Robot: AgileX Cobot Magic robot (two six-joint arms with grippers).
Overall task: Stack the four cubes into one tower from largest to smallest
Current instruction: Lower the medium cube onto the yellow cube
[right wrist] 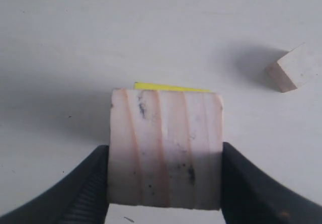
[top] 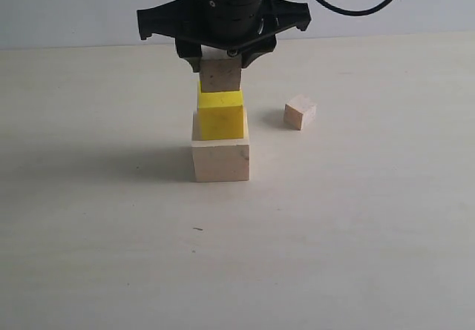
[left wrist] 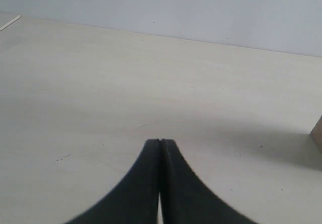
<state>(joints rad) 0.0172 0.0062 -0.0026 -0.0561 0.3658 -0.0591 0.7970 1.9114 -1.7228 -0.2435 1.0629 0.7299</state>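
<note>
The big pale wood cube [top: 220,161] stands mid-table with the bright yellow cube [top: 220,115] on top of it. The speckled bare wood cube [top: 220,75] rests on or just above the yellow one, and my right gripper [top: 220,61] is shut on its sides from above. In the right wrist view the speckled cube [right wrist: 166,151] fills the gap between the fingers [right wrist: 83,189], with a sliver of the yellow cube [right wrist: 171,87] showing past it. The tiny pale wood cube [top: 300,112] lies alone to the right, also the tiny cube [right wrist: 294,68]. My left gripper [left wrist: 160,142] is shut and empty over bare table.
The pale tabletop [top: 89,233] stretches all round the stack, and a light wall [top: 74,4] rises behind it. A brown edge [left wrist: 317,133] of a cube shows at the border of the left wrist view.
</note>
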